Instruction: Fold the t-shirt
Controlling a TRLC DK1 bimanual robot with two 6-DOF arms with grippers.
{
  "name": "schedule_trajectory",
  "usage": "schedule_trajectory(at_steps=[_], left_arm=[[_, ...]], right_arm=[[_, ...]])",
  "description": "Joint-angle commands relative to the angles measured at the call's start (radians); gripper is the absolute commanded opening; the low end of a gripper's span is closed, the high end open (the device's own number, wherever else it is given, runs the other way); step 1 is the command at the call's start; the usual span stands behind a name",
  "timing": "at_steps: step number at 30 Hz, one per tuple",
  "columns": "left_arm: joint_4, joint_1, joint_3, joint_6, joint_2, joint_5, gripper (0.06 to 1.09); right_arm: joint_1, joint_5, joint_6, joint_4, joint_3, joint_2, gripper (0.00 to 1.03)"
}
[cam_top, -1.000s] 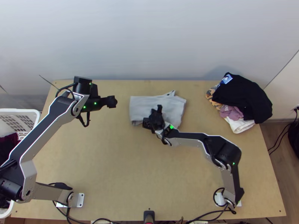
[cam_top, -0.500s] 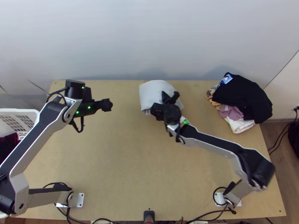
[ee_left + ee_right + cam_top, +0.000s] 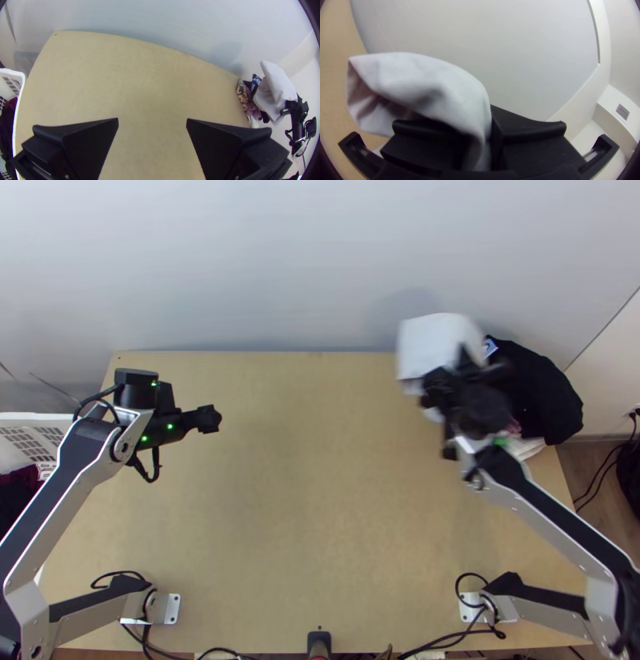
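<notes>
Folded light grey t-shirt [image 3: 438,346] hangs raised beside the clothes pile at the back right, with my right gripper [image 3: 450,386] shut on its near edge. From the right wrist, the t-shirt [image 3: 430,83] droops folded over one finger, its edge pinched in my right gripper [image 3: 490,136]. My left gripper [image 3: 214,418] is over the table's left part, away from the cloth; in its own wrist view the left gripper [image 3: 152,123] stands open with bare table between its fingers. The t-shirt [image 3: 278,85] appears there too, bent over and loose below.
A pile of clothes [image 3: 536,388], black on top with purple and white pieces, lies at the table's back right. At the left stands a white basket [image 3: 32,420] with dark cloth inside. The wall rises behind the table [image 3: 304,500].
My right gripper has lifted the t-shirt off the table and carried it right, to the clothes pile. The left arm has drawn back a little to the left.
</notes>
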Motion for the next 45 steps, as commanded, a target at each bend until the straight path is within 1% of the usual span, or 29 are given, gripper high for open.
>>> schedule_trajectory(at_steps=[1,5,8,10,12,15,17,20,24,28,31,35,39,45], left_arm=[[-0.004,0.027,-0.052,0.012,-0.031,-0.001,1.05],[-0.005,0.041,-0.064,0.02,-0.033,-0.001,1.05],[-0.004,0.05,-0.076,0.029,-0.031,-0.001,1.05],[-0.004,0.057,-0.084,0.038,-0.031,-0.001,1.05],[-0.004,0.061,-0.095,0.044,-0.03,-0.001,1.05],[-0.004,0.07,-0.107,0.049,-0.028,-0.001,1.05],[-0.005,0.086,-0.11,0.056,-0.027,-0.001,1.05],[-0.005,0.121,-0.11,0.078,-0.027,-0.001,1.05],[-0.007,0.179,-0.11,0.112,-0.027,0.001,1.05],[-0.016,0.23,-0.108,0.139,-0.033,0.001,1.05],[-0.028,0.253,-0.113,0.151,-0.042,0.001,1.05],[-0.027,0.251,-0.145,0.153,-0.053,0.004,1.05],[-0.021,0.219,-0.154,0.13,-0.047,0.004,1.05],[-0.013,0.166,-0.151,0.107,-0.041,0.002,1.05]], right_arm=[[-0.244,-0.033,0.007,-0.037,-0.027,-0.17,0.03],[-0.449,-0.116,0.042,-0.037,-0.038,-0.19,0.03],[-0.616,-0.196,0.087,-0.031,-0.041,-0.173,0.03],[-0.709,-0.224,0.114,-0.024,-0.038,-0.141,0.03],[-0.784,-0.244,0.142,-0.004,-0.035,-0.092,0.03],[-0.852,-0.259,0.179,0.04,-0.032,0.006,0.03],[-0.867,-0.259,0.209,0.068,-0.021,0.091,0.03],[-0.855,-0.257,0.255,0.097,0.022,0.227,0.03],[-0.751,-0.17,0.288,0.135,0.111,0.407,0.03],[-0.645,-0.089,0.308,0.135,0.244,0.488,0.03],[-0.63,-0.059,0.308,0.134,0.309,0.477,0.03],[-0.665,-0.052,0.301,0.121,0.336,0.394,0.03],[-0.718,-0.058,0.295,0.1,0.336,0.29,0.03],[-0.815,-0.099,0.298,0.055,0.315,0.17,0.03]])
